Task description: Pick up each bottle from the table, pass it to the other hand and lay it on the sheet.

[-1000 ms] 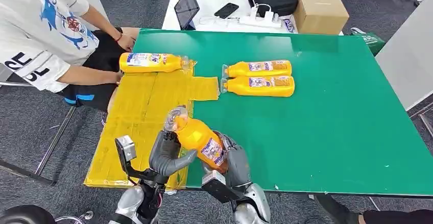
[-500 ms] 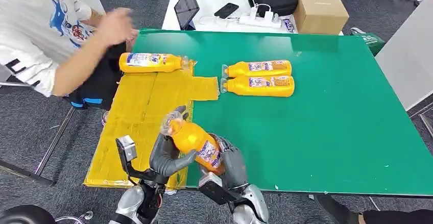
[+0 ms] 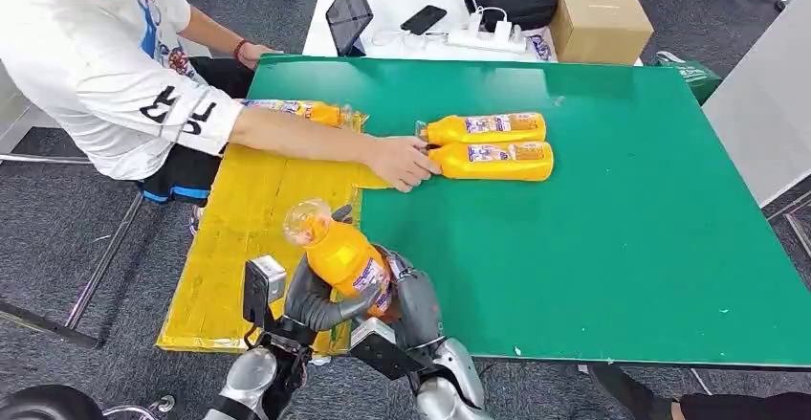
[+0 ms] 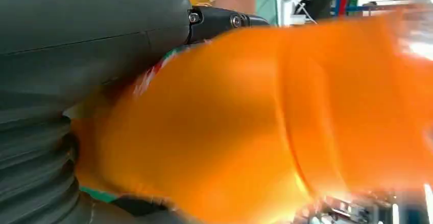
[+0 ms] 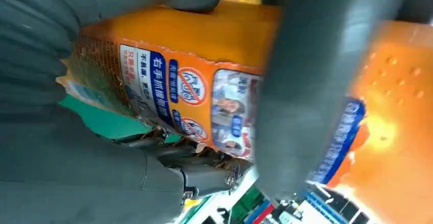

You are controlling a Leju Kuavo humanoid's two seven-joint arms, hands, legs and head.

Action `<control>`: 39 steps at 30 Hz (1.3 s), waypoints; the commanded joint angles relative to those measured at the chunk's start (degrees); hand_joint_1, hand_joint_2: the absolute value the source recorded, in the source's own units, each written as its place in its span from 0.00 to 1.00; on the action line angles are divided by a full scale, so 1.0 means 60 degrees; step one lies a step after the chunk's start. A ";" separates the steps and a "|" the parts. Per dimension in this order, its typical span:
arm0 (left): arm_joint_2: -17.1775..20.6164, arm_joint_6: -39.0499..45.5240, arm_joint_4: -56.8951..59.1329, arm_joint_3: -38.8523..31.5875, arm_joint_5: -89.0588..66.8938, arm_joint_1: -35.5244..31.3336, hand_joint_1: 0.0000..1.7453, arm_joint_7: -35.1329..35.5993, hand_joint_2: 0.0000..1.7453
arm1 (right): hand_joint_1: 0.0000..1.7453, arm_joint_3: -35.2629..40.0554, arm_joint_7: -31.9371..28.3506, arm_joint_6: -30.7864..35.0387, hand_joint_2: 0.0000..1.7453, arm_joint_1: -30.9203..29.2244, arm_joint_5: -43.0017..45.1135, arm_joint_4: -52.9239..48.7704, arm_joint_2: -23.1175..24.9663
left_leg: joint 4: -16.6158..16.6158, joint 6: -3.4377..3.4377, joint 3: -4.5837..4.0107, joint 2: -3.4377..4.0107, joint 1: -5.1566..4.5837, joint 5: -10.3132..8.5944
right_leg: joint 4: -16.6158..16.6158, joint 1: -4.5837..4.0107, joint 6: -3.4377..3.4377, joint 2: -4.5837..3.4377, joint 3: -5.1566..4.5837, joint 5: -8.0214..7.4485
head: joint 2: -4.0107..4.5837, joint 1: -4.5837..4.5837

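Observation:
An orange bottle [image 3: 341, 255] with a clear cap hangs tilted above the near edge of the yellow sheet [image 3: 253, 214]. My left hand [image 3: 311, 298] reaches open for its lower body from the left. My right hand [image 3: 409, 300] wraps its base from the right. The left wrist view has the orange bottle [image 4: 255, 122] pressed against my left hand [image 4: 76, 30]. In the right wrist view my right hand [image 5: 61, 173] clasps the labelled bottle [image 5: 204, 45]. Two more bottles [image 3: 486, 128] [image 3: 495, 160] lie side by side on the green table [image 3: 622, 229]. Another bottle [image 3: 304, 109] lies at the sheet's far end.
A person in a white shirt [image 3: 105, 66] sits at the left, with an arm stretched over the sheet and a hand [image 3: 402, 162] at the caps of the two lying bottles. A white table behind carries a cardboard box [image 3: 600, 24], black bag and tablet.
My right hand has carried the bottle a little left, over the sheet's edge. The person has leaned in and reached an arm across to the two bottles on the table.

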State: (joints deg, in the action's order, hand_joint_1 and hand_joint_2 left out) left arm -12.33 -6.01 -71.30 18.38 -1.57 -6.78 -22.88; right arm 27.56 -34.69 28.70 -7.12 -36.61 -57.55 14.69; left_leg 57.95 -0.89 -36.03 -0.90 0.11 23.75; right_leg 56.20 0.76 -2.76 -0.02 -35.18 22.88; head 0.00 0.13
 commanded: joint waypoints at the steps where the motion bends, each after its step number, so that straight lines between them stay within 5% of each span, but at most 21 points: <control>1: 0.0201 -0.0004 0.0992 0.0487 -0.0227 -0.0491 0.00 -0.0009 1.00 | 1.00 0.0833 -0.0095 -0.0387 1.00 -0.0499 0.0281 0.1182 0.0024 | -0.0009 0.0010 0.0064 0.0019 0.0014 0.0024 | -0.0017 -0.0018 0.0019 -0.0006 0.0065 0.0015 | 0.0000 0.0004; 9: 0.0089 -0.1340 0.0472 0.0179 0.1245 -0.0269 0.00 -0.0396 1.00 | 1.00 0.1420 0.0045 -0.1202 1.00 -0.0903 0.0225 0.2222 0.0046 | -0.0004 0.0009 0.0057 0.0026 0.0011 0.0023 | -0.0012 -0.0015 0.0018 -0.0013 0.0056 0.0013 | 0.0000 -0.0003; 10: 0.0071 -0.1359 0.0392 0.0152 0.1324 -0.0240 0.19 -0.0450 1.00 | 1.00 0.1457 0.0097 -0.1248 1.00 -0.0935 0.0178 0.2308 0.0051 | -0.0005 0.0008 0.0041 0.0015 0.0010 0.0017 | -0.0011 -0.0013 0.0014 -0.0004 0.0043 0.0010 | 0.0000 0.0004; 11: 0.0057 -0.1553 0.0231 0.0113 0.1592 -0.0190 0.97 -0.0505 1.00 | 1.00 0.1510 0.0122 -0.1359 1.00 -0.0975 0.0130 0.2444 0.0063 | -0.0004 0.0010 0.0059 0.0023 0.0012 0.0025 | -0.0010 -0.0015 0.0019 -0.0009 0.0057 0.0017 | 0.0000 0.0007; 26: 0.0280 -0.2152 -0.0018 0.0386 0.1455 -0.0067 1.00 -0.0816 1.00 | 1.00 0.1150 0.0237 -0.1154 1.00 -0.1006 0.0194 0.2132 0.0164 | 0.0008 0.0009 0.0040 -0.0004 0.0015 0.0019 | -0.0002 -0.0017 0.0016 0.0019 0.0043 0.0021 | 0.0000 0.0004; 27: 0.0241 -0.2117 -0.0092 0.0339 0.1442 -0.0026 1.00 -0.0811 1.00 | 0.00 0.1072 0.0264 -0.1082 1.00 -0.0980 0.0221 0.1990 0.0186 | 0.0011 0.0011 0.0050 -0.0002 0.0016 0.0026 | 0.0000 -0.0020 0.0020 0.0019 0.0052 0.0027 | 0.0000 0.0004; 30: 0.0228 -0.1995 -0.0276 0.0234 0.1371 0.0046 1.00 -0.0768 1.00 | 0.00 0.0976 0.0355 -0.1045 1.00 -0.0881 0.0305 0.1423 0.0176 | 0.0016 0.0011 0.0052 0.0004 0.0018 0.0032 | 0.0003 -0.0022 0.0020 0.0014 0.0054 0.0030 | 0.0000 0.0004; 31: 0.0220 -0.1914 -0.0313 0.0190 0.1314 0.0058 1.00 -0.0744 1.00 | 0.00 0.0935 0.0344 -0.1017 0.00 -0.0804 0.0353 0.1167 0.0148 | 0.0021 0.0012 0.0067 0.0016 0.0019 0.0045 | 0.0007 -0.0024 0.0024 0.0006 0.0067 0.0039 | 0.0000 0.0000; 39: 0.0196 -0.1440 -0.0636 -0.0059 0.1005 0.0034 1.00 -0.0808 1.00 | 0.00 0.0826 0.0243 -0.1198 0.00 -0.0528 0.0666 -0.0086 -0.0120 | 0.0002 0.0006 0.0026 0.0012 0.0005 0.0012 | -0.0001 -0.0007 0.0011 0.0002 0.0022 0.0011 | 0.0000 0.0007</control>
State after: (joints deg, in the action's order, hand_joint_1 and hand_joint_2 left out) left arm -10.62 -14.88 -73.64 15.67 4.87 -5.17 -27.80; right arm 31.98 -33.81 22.56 -10.52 -33.00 -53.93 16.00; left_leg 57.95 -0.87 -36.02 -0.82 0.11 23.75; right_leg 56.21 0.76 -2.75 -0.07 -35.22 22.87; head 0.00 0.17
